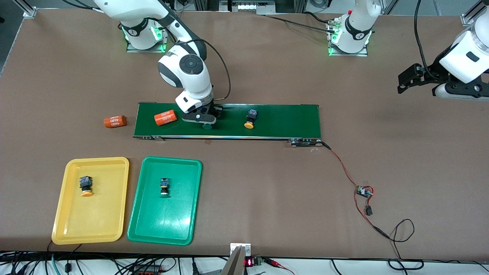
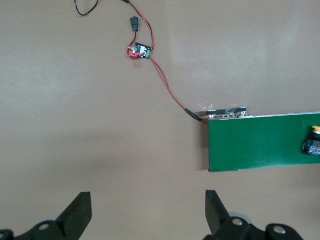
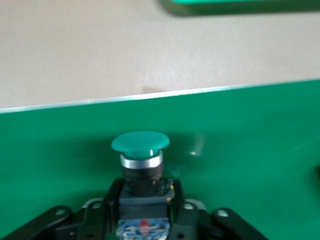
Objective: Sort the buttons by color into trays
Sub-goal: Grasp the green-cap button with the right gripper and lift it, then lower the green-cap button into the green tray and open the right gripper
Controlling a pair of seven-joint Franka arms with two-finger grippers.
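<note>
My right gripper is down on the belt, shut on a green-capped button. In the right wrist view its fingers clamp the button's black body and the green cap sticks out ahead. A yellow-orange button lies on the belt toward the left arm's end and also shows in the left wrist view. The yellow tray holds a yellow-orange button. The green tray holds a green button. My left gripper waits open and empty over bare table.
The dark-green conveyor belt crosses the middle of the table. One orange numbered cylinder lies on it beside my right gripper, another on the table past the belt's end. A small circuit board with red wires lies nearer the front camera.
</note>
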